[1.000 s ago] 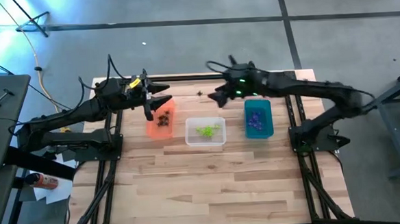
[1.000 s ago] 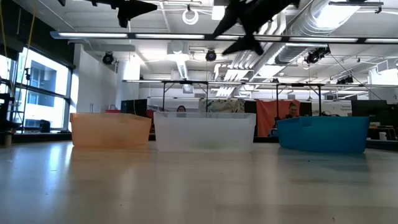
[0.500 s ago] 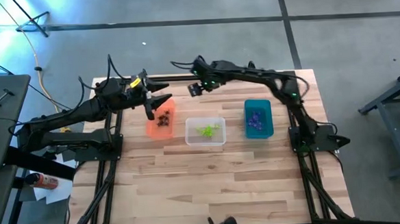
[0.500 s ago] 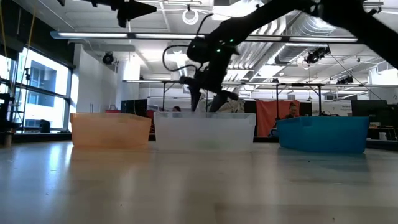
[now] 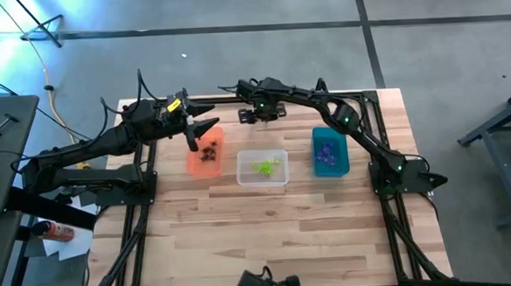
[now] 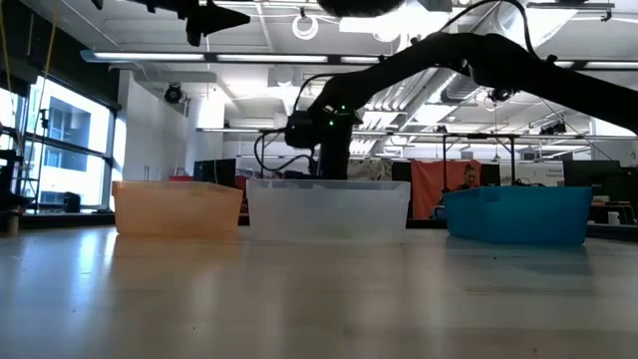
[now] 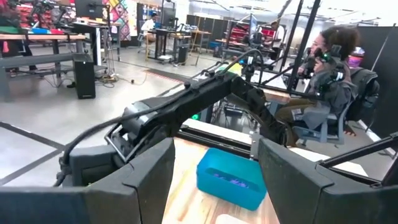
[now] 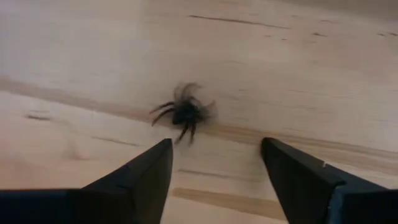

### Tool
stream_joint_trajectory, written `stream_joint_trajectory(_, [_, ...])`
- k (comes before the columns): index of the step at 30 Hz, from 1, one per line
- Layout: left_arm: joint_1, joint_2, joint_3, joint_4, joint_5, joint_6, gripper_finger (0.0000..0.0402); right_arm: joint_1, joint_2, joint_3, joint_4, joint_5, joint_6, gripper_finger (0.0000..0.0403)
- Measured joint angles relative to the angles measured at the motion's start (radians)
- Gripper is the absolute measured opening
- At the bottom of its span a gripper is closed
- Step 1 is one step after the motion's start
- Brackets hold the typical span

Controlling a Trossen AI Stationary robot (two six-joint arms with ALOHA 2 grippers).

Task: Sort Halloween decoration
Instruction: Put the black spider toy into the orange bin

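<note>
Reaching across the far side of the table, the right gripper hangs low behind the clear bin, its fingers spread wide with nothing between them. One black spider lies on the bare wood just ahead of those fingers, apart from them.

Three bins stand in a row: an orange bin toward the left arm, the clear one in the middle, and a teal bin toward the right arm. The orange bin holds a small dark cluster, the clear bin a lime green cluster, the teal bin a bluish-purple one; the single pieces are too small to count.

The left gripper hovers above the far end of the orange bin, its fingers wide and empty.

One seated person shows in the room beyond the table. No label or writing can be read.
</note>
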Motion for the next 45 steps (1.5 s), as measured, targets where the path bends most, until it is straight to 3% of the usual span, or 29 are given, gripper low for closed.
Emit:
stream_joint_trajectory(7, [-0.002, 0.0, 0.0, 0.0, 0.001, -0.003, 0.0217, -0.005, -0.003, -0.024, 0.018, 0.01, 0.078, 0.0163])
stream_joint_trajectory(18, [-0.002, 0.0, 0.0, 0.0, 0.003, -0.002, 0.0217, -0.018, -0.006, -0.009, -0.057, 0.011, -0.036, 0.0008])
stream_joint_trajectory(20, [-0.002, 0.0, 0.0, -0.002, 0.003, -0.002, 0.0217, -0.018, -0.016, -0.009, -0.056, -0.008, -0.086, 0.0008])
stream_joint_trajectory(24, [-0.002, 0.0, 0.001, -0.043, 0.003, -0.002, 0.0217, -0.015, -0.05, 0.031, -0.018, -0.015, -0.157, 0.0048])
stream_joint_trajectory(28, [-0.002, 0.0, 0.001, -0.085, 0.003, -0.001, 0.0217, -0.046, -0.031, 0.05, 0.022, -0.126, -0.205, 0.01])
stream_joint_trajectory(30, [-0.002, 0.0, 0.001, -0.095, 0.002, -0.001, 0.0217, -0.063, -0.006, 0.049, 0.009, -0.148, -0.198, 0.0106])
stream_joint_trajectory(33, [-0.001, 0.0, 0.001, -0.095, -0.001, -0.002, 0.0217, -0.079, 0.016, 0.047, 0.029, -0.153, -0.198, 0.0086])
stream_joint_trajectory(38, [-0.001, 0.0, 0.001, -0.095, -0.028, -0.058, 0.0217, -0.082, 0.016, 0.048, 0.039, -0.184, -0.239, 0.0009])
stream_joint_trajectory(45, [-0.001, 0.0, 0.001, -0.095, -0.034, -0.08, 0.0217, -0.098, 0.016, 0.048, 0.052, -0.256, -0.352, 0.0003])
